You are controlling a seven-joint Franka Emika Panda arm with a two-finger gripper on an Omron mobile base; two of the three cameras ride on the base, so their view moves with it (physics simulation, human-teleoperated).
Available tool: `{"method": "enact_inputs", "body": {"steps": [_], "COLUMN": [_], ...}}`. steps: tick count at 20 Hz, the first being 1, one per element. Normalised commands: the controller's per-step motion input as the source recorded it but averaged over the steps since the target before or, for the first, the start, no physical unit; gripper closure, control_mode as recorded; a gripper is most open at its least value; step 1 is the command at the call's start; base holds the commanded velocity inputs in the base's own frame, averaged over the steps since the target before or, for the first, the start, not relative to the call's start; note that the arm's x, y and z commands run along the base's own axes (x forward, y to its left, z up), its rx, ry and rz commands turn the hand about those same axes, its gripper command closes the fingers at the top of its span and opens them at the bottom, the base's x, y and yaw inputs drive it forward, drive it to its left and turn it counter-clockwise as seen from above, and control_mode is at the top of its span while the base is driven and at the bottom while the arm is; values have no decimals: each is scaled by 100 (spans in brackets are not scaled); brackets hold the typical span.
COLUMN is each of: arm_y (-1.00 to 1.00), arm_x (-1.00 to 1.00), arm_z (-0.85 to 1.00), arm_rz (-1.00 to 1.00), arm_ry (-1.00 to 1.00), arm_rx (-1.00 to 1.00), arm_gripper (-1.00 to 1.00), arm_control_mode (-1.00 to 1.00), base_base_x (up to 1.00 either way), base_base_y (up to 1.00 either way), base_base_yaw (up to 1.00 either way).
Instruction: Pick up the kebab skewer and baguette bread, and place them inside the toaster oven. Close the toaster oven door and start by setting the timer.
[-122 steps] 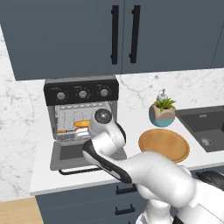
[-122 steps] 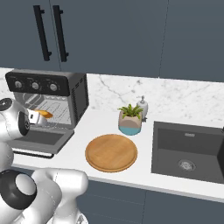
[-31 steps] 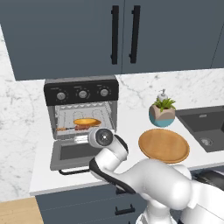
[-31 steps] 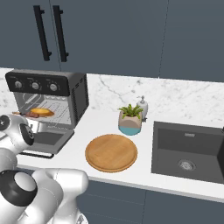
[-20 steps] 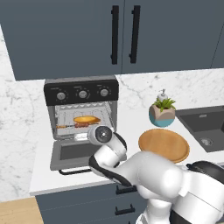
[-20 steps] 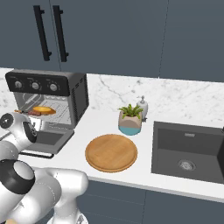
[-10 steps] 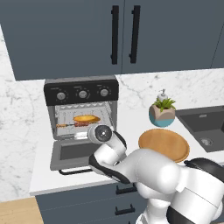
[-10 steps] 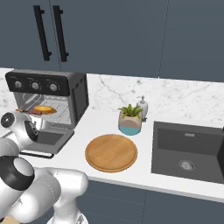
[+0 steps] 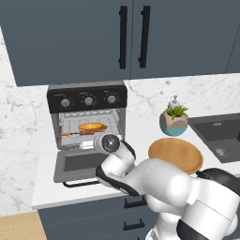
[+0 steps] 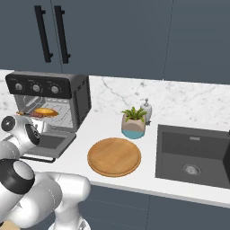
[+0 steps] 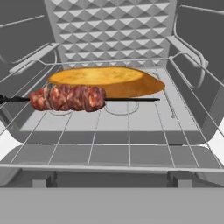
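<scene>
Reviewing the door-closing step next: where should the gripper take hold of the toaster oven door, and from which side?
Judging by its pose, take the toaster oven door at its thin black bar handle along the front edge. The flap lies dropped open and roughly flat, so coming from the front and below, then lifting toward the toaster oven, looks best.

- We can read no text, brand, number or sign anywhere in these views.
- The toaster oven (image 9: 87,123) has a black control panel (image 9: 87,99) with faint pale marks around its three knobs, too small for us to make out.
</scene>
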Motion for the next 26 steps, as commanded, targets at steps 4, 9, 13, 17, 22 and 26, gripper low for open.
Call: {"method": "enact_inputs", "body": {"steps": [4,9,13,17,22,26], "arm_y": [0,0,0,0,0,0], "arm_x": [9,6,12,18,22,24], "arm_z": [2,9,1,0,0,0], "arm_rz": [0,0,0,0,0,0], "arm_ry": [-4,-6,-3,-1,-1,-2], "arm_rx": [0,0,0,0,0,0], "arm_gripper": [-100,-100,-100,-100,-100,-100], "arm_control_mode": [-100,-100,-100,-100,-100,-100], "base_base_x": [0,0,0,0,0,0], "base_base_y": [0,0,0,0,0,0], "base_base_yaw": [0,0,0,0,0,0]}}
